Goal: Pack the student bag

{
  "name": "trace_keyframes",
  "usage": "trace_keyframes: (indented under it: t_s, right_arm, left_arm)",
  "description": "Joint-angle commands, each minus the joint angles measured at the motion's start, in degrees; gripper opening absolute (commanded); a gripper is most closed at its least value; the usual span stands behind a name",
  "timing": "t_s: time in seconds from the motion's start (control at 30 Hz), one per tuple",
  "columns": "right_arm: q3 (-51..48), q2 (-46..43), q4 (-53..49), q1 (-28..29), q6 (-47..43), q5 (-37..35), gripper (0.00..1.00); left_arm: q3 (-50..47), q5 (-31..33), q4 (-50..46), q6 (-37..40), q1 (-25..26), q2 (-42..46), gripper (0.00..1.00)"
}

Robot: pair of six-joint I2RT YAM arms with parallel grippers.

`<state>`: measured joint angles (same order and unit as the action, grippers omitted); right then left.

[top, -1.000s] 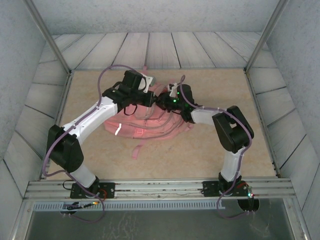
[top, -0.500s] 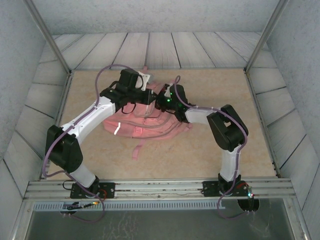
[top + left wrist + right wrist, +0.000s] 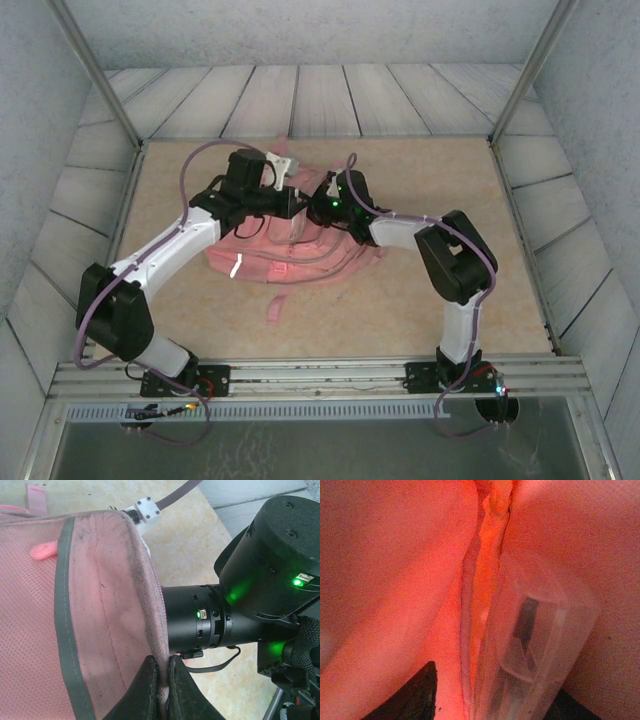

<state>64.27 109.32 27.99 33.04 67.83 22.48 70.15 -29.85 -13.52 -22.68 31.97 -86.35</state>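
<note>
At the middle of the tan table [image 3: 450,200], toward the far side, I see the large pink fabric backpack [image 3: 290,255]. My left gripper [image 3: 162,660] is clenched on the bag's opening edge. My right gripper [image 3: 492,690] sits inside the bag, jaws parted, released around a clear plastic case [image 3: 535,630].

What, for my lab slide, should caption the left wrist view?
Left gripper pinches the student bag's rim while the right arm reaches inside.

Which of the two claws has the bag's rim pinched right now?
The left claw: its jaws are shut on the pink bag's fabric edge. The right claw is inside the bag, straddling a clear box.
</note>
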Motion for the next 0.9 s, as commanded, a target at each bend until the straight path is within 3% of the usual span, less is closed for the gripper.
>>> trace_keyframes:
  t_s: [0.0, 0.4, 0.6, 0.77, 0.87]
  right_arm:
    - [-1.6, -4.3, -5.8, -0.5, -5.8, -0.7, 0.51]
    - [0.5, -10.3, -21.1, -1.2, -17.3, -8.0, 0.51]
    - [2.4, -6.6, -18.0, -1.1, -15.9, -4.1, 0.43]
    - [3.4, -3.3, -13.0, -0.6, -13.2, -1.3, 0.30]
    - [3.6, -2.5, -11.5, -0.6, -12.3, 0.2, 0.30]
  left_arm:
    - [0.4, -6.0, 7.7, -0.1, -0.3, 4.1, 0.01]
    - [-0.4, -8.9, 8.8, -1.5, -1.6, 4.0, 0.01]
    - [-0.1, -11.0, 10.1, -2.2, -1.7, 3.1, 0.02]
    - [-0.1, -10.9, 8.6, -1.4, -1.7, 3.0, 0.02]
    - [-0.2, -11.1, 8.6, -1.2, -1.7, 3.1, 0.03]
